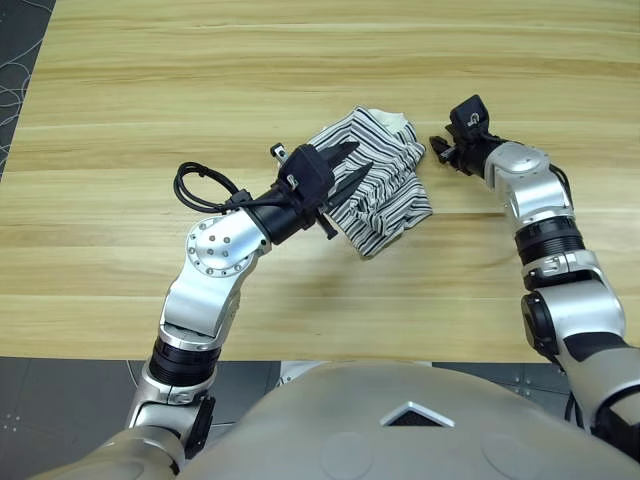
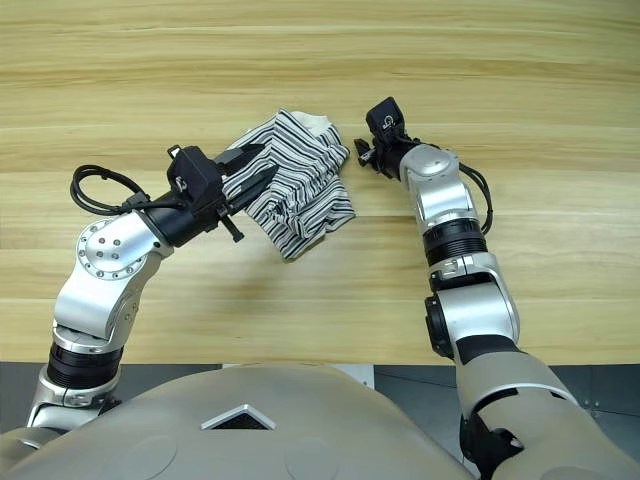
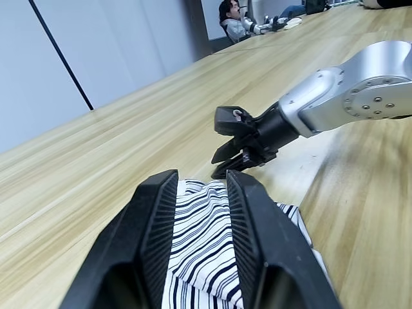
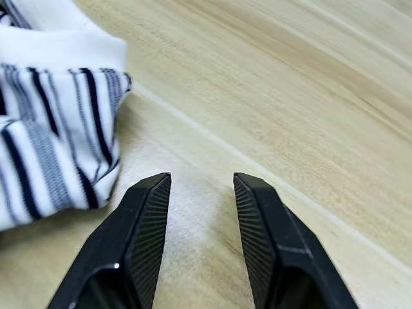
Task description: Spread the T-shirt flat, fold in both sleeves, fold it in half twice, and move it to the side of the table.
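Seen from the head, the striped T-shirt (image 1: 388,192) lies as a rumpled, folded bundle mid-table (image 1: 300,60), with the left gripper (image 1: 363,155) part open over its 9 o'clock edge. The right wrist view adds that the right gripper (image 4: 201,183), at the shirt's 2 o'clock, stands parted over bare wood just beside the white collar (image 4: 71,38). Broad wood lies free toward 12 o'clock, and the table's near edge runs at 6 o'clock.

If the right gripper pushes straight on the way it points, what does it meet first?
Probably the bare table, just beside the T-shirt's edge: the right gripper's open fingers frame wood, the cloth lying off to one side. Depth is unclear.
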`<state>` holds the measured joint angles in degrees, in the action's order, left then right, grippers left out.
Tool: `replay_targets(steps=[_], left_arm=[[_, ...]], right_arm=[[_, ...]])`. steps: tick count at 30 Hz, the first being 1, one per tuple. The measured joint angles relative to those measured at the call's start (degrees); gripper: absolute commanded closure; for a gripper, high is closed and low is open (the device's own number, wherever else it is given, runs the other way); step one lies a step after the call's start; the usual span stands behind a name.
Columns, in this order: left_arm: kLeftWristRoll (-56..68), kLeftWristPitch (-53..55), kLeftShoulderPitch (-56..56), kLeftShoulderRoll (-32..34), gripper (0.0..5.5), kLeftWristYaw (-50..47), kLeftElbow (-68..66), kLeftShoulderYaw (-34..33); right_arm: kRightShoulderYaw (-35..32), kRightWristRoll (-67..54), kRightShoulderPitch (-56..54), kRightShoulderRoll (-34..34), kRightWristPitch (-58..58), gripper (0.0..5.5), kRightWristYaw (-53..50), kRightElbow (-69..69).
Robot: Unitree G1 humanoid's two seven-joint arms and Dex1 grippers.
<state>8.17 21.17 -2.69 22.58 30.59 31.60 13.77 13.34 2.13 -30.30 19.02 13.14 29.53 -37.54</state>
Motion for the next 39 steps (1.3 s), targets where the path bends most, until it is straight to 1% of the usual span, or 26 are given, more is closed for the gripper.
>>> replay_targets(steps=[4,9,20,24,31,33,39], left_arm=[[0.3,0.3,0.1,-1.1,4.10,0.0,-2.9,0.6],[0.3,0.3,0.0,-1.4,4.10,-0.1,-4.0,0.2],[0.5,0.3,-0.2,-1.7,4.10,-0.2,-3.7,-0.1],[0.5,0.3,-0.3,-1.8,4.10,-0.2,-3.5,-0.2],[0.5,-0.4,-1.2,-1.8,4.10,-0.2,-2.8,-0.3],[0.6,-0.7,-1.2,-1.9,4.10,-0.2,-2.8,-0.3],[0.6,-1.3,-1.3,-2.0,4.10,-0.2,-2.8,-0.3]], right_arm=[[2.3,1.2,2.3,1.4,-1.2,3.71,4.3,4.4],[3.1,1.1,5.8,4.2,-0.6,3.71,10.2,11.1],[2.7,1.0,7.9,4.6,0.7,3.71,11.7,14.6],[2.1,0.9,7.0,2.5,0.7,3.71,10.4,12.2],[0.3,0.5,3.3,-4.6,-3.8,3.71,4.2,2.8],[-0.6,0.5,3.0,-5.8,-5.5,3.71,3.0,0.9],[-1.4,-0.2,3.3,-7.0,-6.7,3.71,3.1,1.0]])
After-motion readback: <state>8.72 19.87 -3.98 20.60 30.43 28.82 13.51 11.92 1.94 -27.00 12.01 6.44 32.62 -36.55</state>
